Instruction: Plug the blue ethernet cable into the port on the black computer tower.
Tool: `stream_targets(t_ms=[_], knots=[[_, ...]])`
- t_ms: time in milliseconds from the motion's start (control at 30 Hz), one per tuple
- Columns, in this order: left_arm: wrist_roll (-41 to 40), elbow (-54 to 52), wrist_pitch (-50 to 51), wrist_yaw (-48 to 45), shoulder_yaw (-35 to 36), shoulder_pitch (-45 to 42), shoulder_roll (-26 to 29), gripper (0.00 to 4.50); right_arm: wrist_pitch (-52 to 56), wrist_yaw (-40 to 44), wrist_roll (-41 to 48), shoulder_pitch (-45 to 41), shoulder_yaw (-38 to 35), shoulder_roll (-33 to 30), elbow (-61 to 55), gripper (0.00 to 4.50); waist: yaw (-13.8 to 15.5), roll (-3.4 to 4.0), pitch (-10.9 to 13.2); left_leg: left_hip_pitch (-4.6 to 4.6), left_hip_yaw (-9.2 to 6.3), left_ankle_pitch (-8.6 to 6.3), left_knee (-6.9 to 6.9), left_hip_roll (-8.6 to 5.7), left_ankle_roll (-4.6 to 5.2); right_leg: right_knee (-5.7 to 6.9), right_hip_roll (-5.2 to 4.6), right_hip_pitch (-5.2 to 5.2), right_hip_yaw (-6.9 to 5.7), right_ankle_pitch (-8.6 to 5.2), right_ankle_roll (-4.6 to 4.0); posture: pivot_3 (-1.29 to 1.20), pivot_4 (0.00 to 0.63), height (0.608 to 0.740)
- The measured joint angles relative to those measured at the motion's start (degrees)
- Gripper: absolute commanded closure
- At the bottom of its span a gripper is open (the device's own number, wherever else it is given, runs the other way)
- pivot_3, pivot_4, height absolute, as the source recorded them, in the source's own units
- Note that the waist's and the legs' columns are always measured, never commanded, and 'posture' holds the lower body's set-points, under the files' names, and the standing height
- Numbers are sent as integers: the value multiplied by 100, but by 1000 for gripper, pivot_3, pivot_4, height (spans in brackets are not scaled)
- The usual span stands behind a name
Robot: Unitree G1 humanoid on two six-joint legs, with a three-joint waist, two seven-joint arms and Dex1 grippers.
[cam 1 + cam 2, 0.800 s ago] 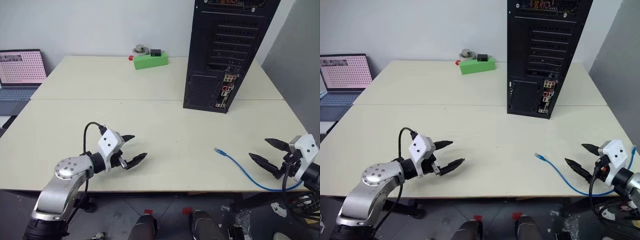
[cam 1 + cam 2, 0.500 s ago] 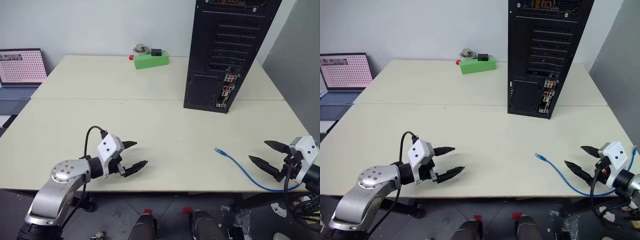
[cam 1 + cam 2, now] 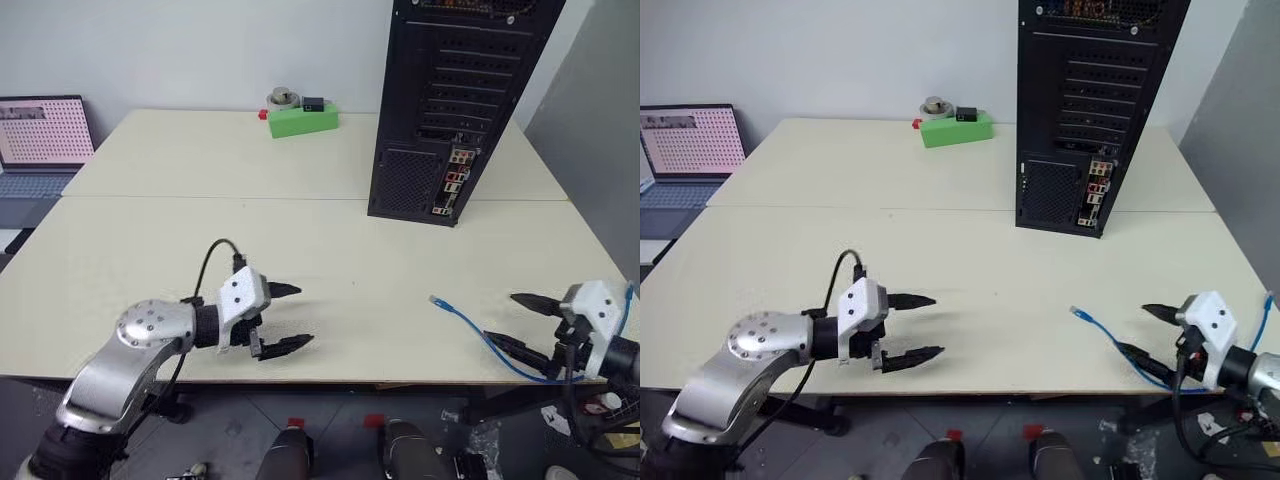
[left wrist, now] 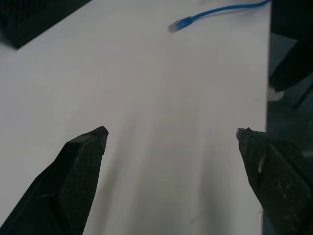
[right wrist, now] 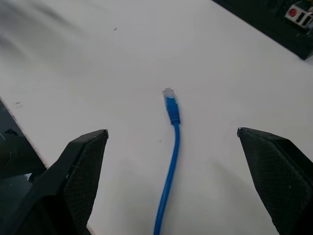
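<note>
Lying loose on the desk (image 3: pixel 300 230), the blue ethernet cable (image 3: pixel 478 335) has its clear plug (image 5: pixel 168 92) pointing toward the black computer tower (image 3: pixel 455 100), well apart from the port (image 3: pixel 447 196) low on the tower's rear face. The right hand (image 3: pixel 525 325) hovers spread just behind the plug; the left hand (image 3: pixel 290 318) hangs spread over bare desk. A grasp on the cord behind the plug would likely let the tip droop and miss the socket. No containers with visible contents; a green box (image 3: pixel 301 121) sits far back.
</note>
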Motion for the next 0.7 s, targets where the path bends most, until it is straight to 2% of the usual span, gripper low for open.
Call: stream_targets(t_ms=[367, 700], knots=[[34, 115, -210, -211, -286, -48, -28, 11, 221, -377, -116, -160, 242, 100, 10, 0, 5, -9, 6, -6, 5, -3, -2, 17, -3, 5, 12, -7, -5, 0, 0, 0, 150, 740], [-16, 108, -186, -284, -444, -193, -185, 11, 269, -557, -581, -1004, 1209, 387, 825, 0, 4, -12, 7, -4, 36, -3, 8, 49, -3, 10, 30, -3, -8, 0, -1, 0, 150, 740]])
